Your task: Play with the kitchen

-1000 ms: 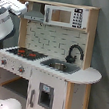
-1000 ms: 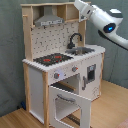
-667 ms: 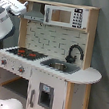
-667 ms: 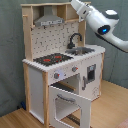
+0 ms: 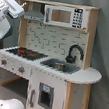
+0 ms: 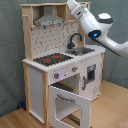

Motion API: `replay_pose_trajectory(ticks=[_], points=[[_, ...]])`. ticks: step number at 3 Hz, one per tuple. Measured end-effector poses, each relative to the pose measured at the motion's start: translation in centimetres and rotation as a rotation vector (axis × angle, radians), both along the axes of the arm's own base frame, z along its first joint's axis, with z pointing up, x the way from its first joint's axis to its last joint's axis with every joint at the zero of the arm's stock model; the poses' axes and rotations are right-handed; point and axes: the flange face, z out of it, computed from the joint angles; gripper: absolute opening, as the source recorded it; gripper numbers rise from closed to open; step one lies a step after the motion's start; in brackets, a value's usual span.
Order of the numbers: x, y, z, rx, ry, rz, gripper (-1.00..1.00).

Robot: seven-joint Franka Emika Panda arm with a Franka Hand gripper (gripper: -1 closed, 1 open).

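One kitchen (image 5: 49, 65) is seen standing on the wooden floor (image 6: 107, 107) in both exterior views, its oven door (image 6: 70, 106) swung open sideways. The arm (image 6: 95, 25) is raised near the grey hood (image 6: 50, 20). The claw is cut off at the frame edge, so its state cannot be told.

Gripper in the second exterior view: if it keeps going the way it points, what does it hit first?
Probably nothing of the kitchen; the arm slants up past its top, though depth is unclear.
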Motion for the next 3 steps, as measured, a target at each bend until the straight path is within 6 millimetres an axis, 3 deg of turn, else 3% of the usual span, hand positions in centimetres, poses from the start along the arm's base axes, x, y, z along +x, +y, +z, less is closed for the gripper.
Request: replay_pose_trajectory(ticks=[3], points=[[2.5,0.5,-3.5,0.26,-0.121,0.027,1.0]])
